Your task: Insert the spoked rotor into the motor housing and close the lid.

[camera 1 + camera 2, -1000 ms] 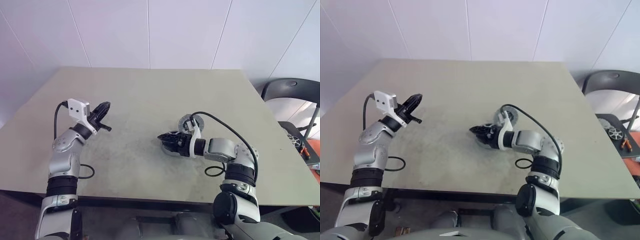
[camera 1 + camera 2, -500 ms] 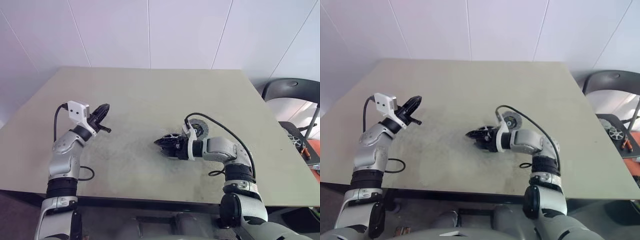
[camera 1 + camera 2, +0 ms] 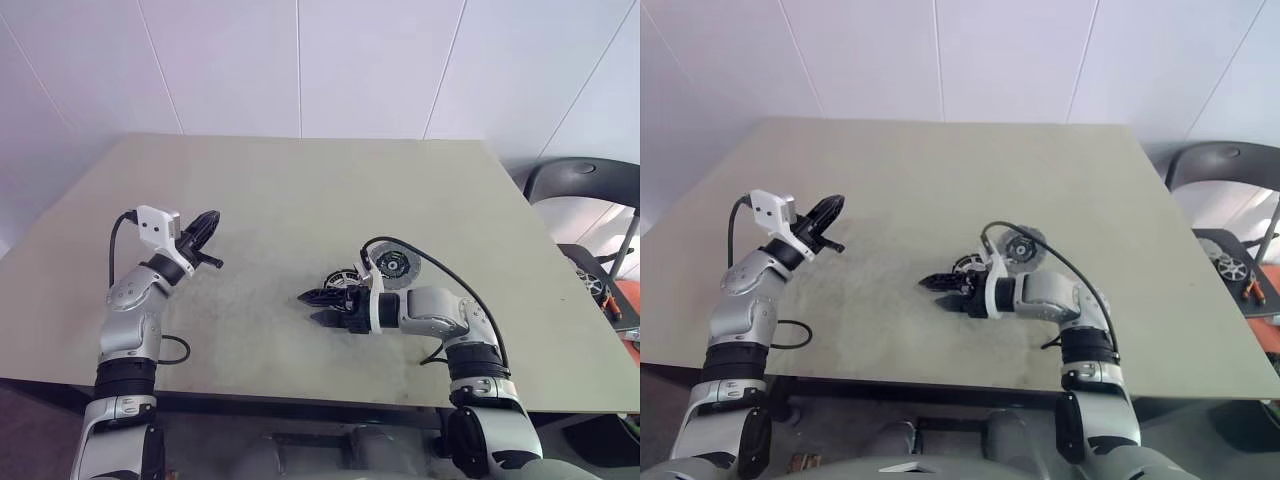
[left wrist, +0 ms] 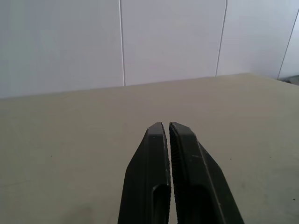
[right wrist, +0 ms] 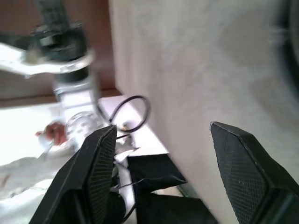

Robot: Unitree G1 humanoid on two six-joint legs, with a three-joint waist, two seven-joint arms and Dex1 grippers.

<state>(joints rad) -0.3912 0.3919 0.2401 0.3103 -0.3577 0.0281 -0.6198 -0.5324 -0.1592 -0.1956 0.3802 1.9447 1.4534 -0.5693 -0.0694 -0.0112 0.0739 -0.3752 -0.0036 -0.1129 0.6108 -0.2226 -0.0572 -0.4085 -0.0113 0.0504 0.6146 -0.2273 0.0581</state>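
Note:
The motor housing [image 3: 343, 279] stands near the middle of the table [image 3: 300, 190], silver-rimmed and dark on top, partly hidden behind my right gripper. I cannot make out the spoked rotor; it is hidden from here. The lid [image 3: 392, 265], a grey disc with a dark hub, lies flat just right of the housing. My right gripper [image 3: 308, 307] hovers low in front-left of the housing, pointing left, open and empty, as the right wrist view [image 5: 163, 127] also shows. My left gripper [image 3: 205, 228] hangs shut and empty above the table's left side, its fingers [image 4: 156, 140] pressed together.
A dark chair [image 3: 585, 185] stands beyond the table's right edge, with small parts [image 3: 600, 285] on its seat. A black cable [image 3: 440, 275] arcs over my right forearm near the lid. White wall panels rise behind the table.
My right gripper has drawn back off the housing toward the table's front and left, with its wrist turning, so the housing now shows behind it. The left arm has stayed put.

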